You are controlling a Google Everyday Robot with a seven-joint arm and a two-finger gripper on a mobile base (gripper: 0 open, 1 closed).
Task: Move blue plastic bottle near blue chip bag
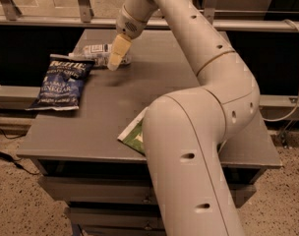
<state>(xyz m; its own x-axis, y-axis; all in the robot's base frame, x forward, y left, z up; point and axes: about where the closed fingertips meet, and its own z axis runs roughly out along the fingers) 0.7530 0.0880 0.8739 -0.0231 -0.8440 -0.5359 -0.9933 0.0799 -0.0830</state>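
Note:
The blue plastic bottle (96, 49) lies on its side at the far left of the grey table (154, 90), its pale label facing up. The blue chip bag (60, 82), navy with white lettering, lies flat just in front of it at the table's left edge; the bag's top edge is very close to the bottle. My gripper (114, 63) hangs from the long cream arm over the bottle's right end, tip a little way above the tabletop. It hides part of the bottle.
A green bag (132, 132) lies near the table's front, mostly hidden behind my arm's big elbow (189, 146). A rail (51, 19) runs behind the table. A cable (298, 73) hangs at the right. The floor is speckled.

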